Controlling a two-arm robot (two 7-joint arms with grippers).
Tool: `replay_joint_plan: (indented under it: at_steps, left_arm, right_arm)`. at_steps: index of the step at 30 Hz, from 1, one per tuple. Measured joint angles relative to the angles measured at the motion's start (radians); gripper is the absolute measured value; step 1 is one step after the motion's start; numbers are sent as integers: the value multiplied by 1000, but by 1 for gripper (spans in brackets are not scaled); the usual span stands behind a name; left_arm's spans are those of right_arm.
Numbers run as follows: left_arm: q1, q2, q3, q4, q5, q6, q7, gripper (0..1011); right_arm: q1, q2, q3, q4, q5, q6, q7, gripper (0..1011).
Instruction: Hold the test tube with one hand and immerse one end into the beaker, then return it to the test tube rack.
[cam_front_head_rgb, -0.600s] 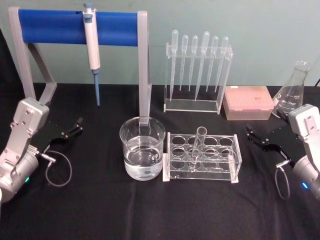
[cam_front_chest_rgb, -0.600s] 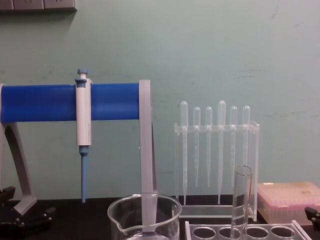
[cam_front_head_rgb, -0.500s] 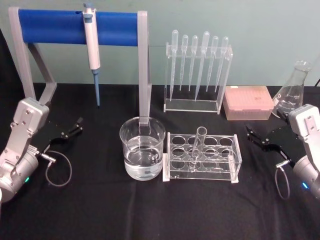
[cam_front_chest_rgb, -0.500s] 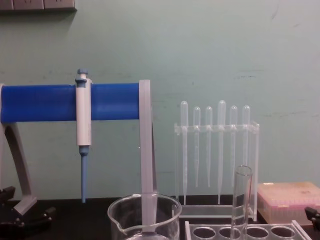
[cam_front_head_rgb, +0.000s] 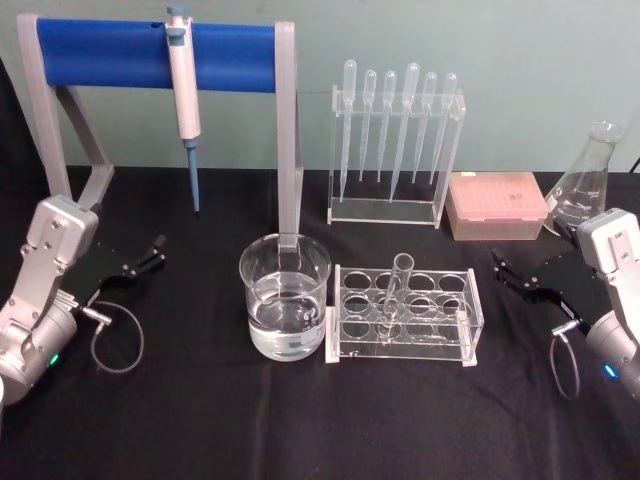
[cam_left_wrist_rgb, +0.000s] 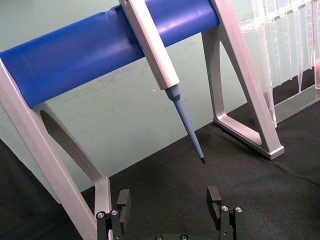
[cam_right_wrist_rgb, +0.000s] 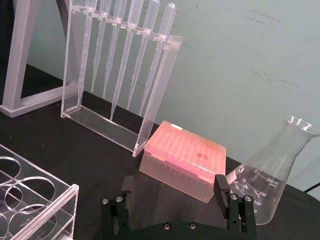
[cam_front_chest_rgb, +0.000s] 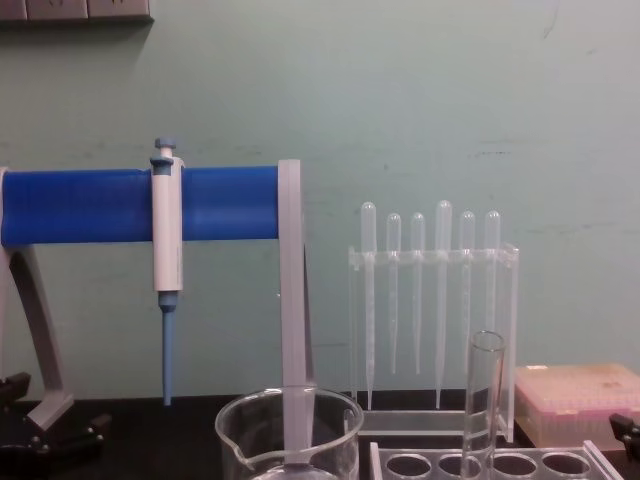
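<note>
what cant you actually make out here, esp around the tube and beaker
- Chest view: the bottom edge cuts off the lower end of the test tube and most of the beaker, so the liquid level is unseen there.
- Head view: whether the tube's round end touches the base of the rack; clear layers overlap.
- Left wrist view: the top of the pipette, cut by the upper edge.

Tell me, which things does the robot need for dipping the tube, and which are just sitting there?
Needed: the test tube standing in its rack, the beaker of clear liquid, and, to hold it, the left gripper or the right gripper, both open and empty.

Just sitting there: the pipette on the blue stand, the droppers, the pink box, the flask.
</note>
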Motion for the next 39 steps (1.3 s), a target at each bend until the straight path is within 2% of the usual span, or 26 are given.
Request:
replay_joint_plan:
  at_steps: [24, 32, 39]
  left_arm:
    - [0, 0, 0, 0, 0, 0, 0, 1000]
    - [0, 0, 0, 0, 0, 0, 0, 1000]
    - [0, 0, 0, 0, 0, 0, 0, 1000]
  right_arm:
    - [0, 0, 0, 0, 0, 0, 0, 1002]
    - [-20, 14, 42, -52, 16, -16, 35, 1002]
    - [-45, 54, 84, -148, 50, -1, 100, 1002]
